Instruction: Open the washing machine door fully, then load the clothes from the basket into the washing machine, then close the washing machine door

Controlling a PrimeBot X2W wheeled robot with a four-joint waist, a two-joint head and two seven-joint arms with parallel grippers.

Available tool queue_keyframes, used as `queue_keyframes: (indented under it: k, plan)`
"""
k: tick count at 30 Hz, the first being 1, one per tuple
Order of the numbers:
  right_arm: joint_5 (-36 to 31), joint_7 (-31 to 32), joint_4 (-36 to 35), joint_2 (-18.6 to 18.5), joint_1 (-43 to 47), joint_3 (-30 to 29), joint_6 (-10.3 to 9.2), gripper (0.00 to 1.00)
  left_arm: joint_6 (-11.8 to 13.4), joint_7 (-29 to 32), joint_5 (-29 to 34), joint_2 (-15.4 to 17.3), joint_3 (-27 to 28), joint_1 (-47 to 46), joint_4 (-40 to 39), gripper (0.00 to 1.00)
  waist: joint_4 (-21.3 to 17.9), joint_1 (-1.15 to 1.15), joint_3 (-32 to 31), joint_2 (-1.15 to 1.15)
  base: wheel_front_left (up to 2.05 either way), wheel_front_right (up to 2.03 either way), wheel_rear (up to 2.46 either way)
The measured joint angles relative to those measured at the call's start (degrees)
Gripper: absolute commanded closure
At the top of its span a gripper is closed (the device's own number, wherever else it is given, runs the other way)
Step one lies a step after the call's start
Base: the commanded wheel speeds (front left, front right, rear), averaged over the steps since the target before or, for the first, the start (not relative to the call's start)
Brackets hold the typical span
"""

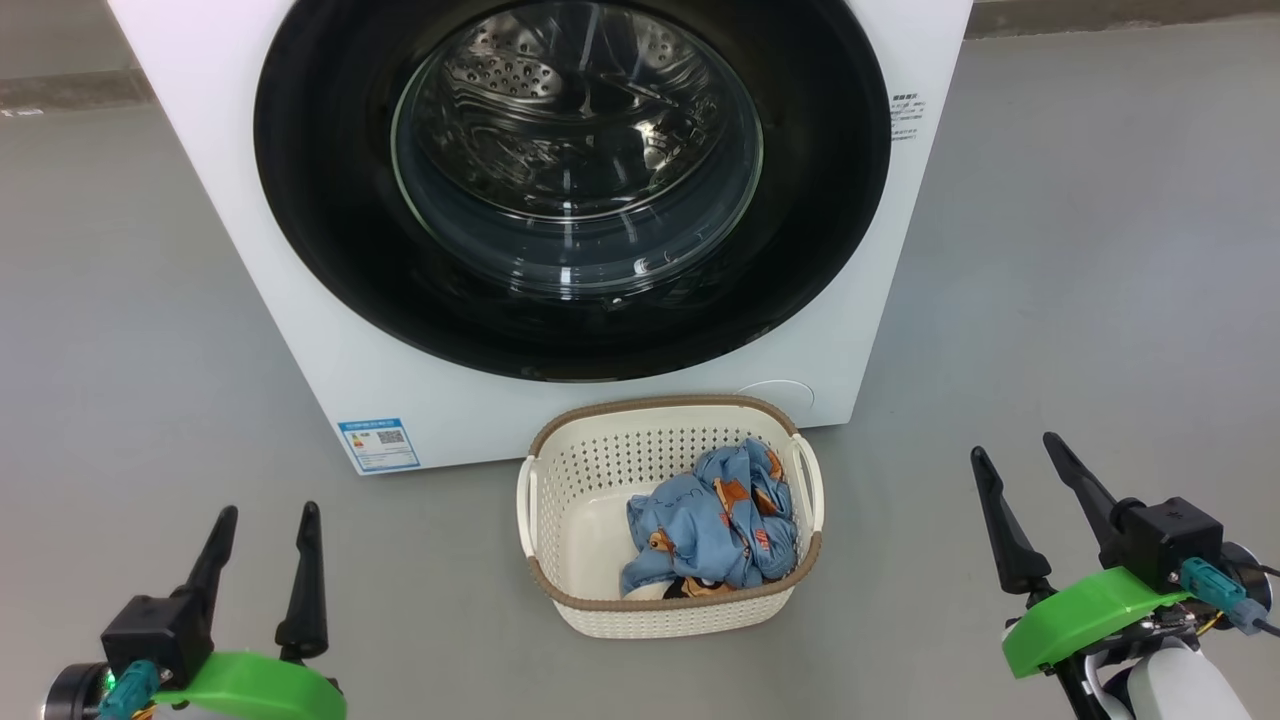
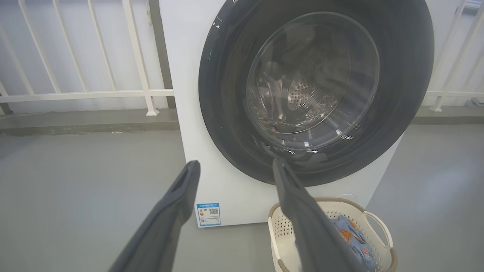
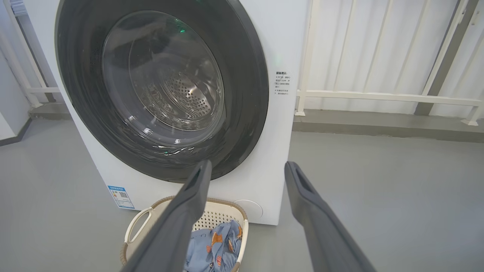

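While the small cream plastic basket (image 1: 600,470) sits on the grey floor (image 1: 1050,250) just before the big white washing machine (image 1: 300,330), soft blue clothes (image 1: 715,520) with orange prints lie bunched inside it. The round black-rimmed glass door (image 1: 320,200) is shut. Both the left claw (image 1: 270,510) and the right claw (image 1: 1014,445) gape wide, holding nothing.

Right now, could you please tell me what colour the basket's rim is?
Brown, with a woven look, around the cream basket; clearest in the head view.
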Motion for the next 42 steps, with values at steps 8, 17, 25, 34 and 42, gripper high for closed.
queue_keyframes:
  k: [8, 17, 25, 34, 42]
  plan:
    - [0.94, 0.00, 0.37, 0.00, 0.00, -0.07, 0.00, 0.00, 0.00, 0.00, 0.42, 0.05, -0.08, 0.00, 0.01, 0.00, 0.03, 0.00, -0.09, 0.00, 0.00, 0.00, 0.00]
    - [1.77, 0.00, 1.00, 0.01, 0.00, -0.04, 0.00, 0.00, 0.00, 0.00, 0.42, 0.05, 0.10, 0.00, 0.62, 0.00, 0.03, 0.00, -0.04, 0.00, 0.00, 0.00, 0.00]
    - [2.52, 0.00, 1.13, -0.02, 0.00, 0.13, 0.00, 0.00, 0.00, 0.00, 0.42, 0.04, 0.20, 0.00, 0.74, 0.00, 0.11, 0.00, -0.05, 0.00, 0.00, 0.00, 0.00]
    - [2.58, 0.00, 0.96, -0.04, 0.00, -0.11, 0.00, 0.00, 0.00, 0.00, 1.02, 0.10, 0.52, -0.02, 0.41, 0.00, -0.01, 0.00, 0.38, 0.00, 0.25, 0.25, -0.51]
    - [2.58, 0.00, 0.78, -0.05, 0.00, -0.70, 0.00, 0.00, 0.00, 0.00, 1.41, -0.20, 1.25, -0.21, -0.36, 0.00, 0.02, 0.00, 0.91, 0.00, 0.91, 0.91, -1.83]
